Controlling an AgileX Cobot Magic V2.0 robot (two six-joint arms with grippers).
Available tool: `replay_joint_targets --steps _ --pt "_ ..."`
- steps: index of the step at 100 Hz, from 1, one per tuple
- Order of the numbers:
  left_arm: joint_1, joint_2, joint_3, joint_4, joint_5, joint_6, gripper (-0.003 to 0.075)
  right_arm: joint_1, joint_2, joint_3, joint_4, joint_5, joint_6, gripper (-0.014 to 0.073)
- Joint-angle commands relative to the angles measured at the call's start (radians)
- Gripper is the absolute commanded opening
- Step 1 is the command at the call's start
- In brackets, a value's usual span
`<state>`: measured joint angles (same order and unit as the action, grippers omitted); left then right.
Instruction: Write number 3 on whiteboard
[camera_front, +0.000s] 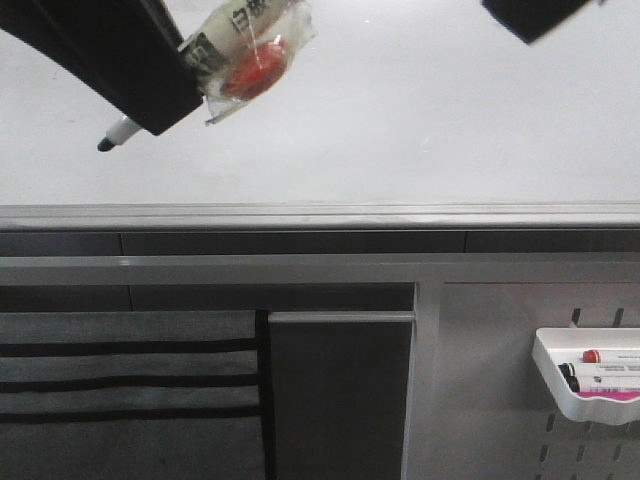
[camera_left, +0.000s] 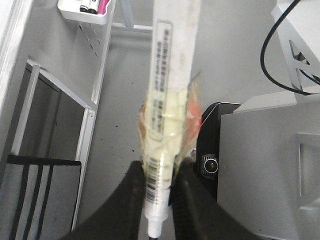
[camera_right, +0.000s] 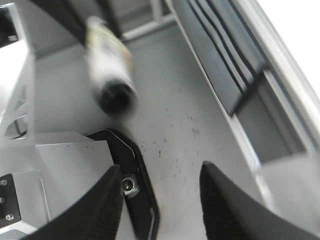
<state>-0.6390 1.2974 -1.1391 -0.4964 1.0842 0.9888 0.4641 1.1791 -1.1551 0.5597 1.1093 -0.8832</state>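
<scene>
left claw (camera_left: 157, 200) clamped on taped marker (camera_left: 167, 100), tip hovering near whiteboard (camera_front: 420, 130) above its edge rail (camera_front: 320, 215); right claw (camera_right: 160, 200) open, empty.

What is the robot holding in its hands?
The left hand grips a white marker pen wrapped in clear tape near its black tip end. The right hand is open and holds nothing.

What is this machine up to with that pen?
The left gripper is clamped on a marker wrapped in tape, with its dark tip poking out near the whiteboard. The visible part of the board shows no writing. The right gripper is open and holds nothing. Spare markers sit in a white tray on the perforated panel at lower right.
</scene>
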Motion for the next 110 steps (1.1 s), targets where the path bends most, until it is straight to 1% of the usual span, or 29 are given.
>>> replay_joint_targets --steps 1,11,30,57,67,88,93,110 --pt "-0.011 -0.029 -0.034 -0.046 -0.024 0.011 -0.0020 0.027 0.012 -0.081 0.088 0.001 -0.142 0.0315" --pt "-0.011 -0.029 -0.034 -0.046 -0.028 0.011 -0.0020 0.074 0.043 -0.111 0.088 -0.006 -0.186 0.0316" --pt "-0.011 -0.029 -0.034 -0.046 -0.030 0.011 -0.0020 0.147 0.106 -0.120 0.084 -0.086 -0.187 0.0316" --pt "-0.011 -0.029 -0.034 -0.046 -0.030 0.018 -0.0020 0.159 0.162 -0.178 0.082 -0.070 -0.187 0.0314" --pt "-0.011 -0.029 -0.034 -0.046 -0.030 0.018 -0.0020 0.159 0.173 -0.196 0.071 -0.036 -0.185 0.0314" --pt "-0.011 -0.029 -0.034 -0.046 -0.030 0.018 -0.0020 0.159 0.183 -0.198 0.061 -0.011 -0.170 0.0312" --pt "-0.011 -0.029 -0.034 -0.046 -0.030 0.018 -0.0020 0.159 0.183 -0.198 0.061 -0.011 -0.170 0.0300" --pt "-0.011 -0.029 -0.034 -0.046 -0.030 0.018 -0.0020 0.159 0.183 -0.198 0.061 -0.011 -0.170 0.0180"
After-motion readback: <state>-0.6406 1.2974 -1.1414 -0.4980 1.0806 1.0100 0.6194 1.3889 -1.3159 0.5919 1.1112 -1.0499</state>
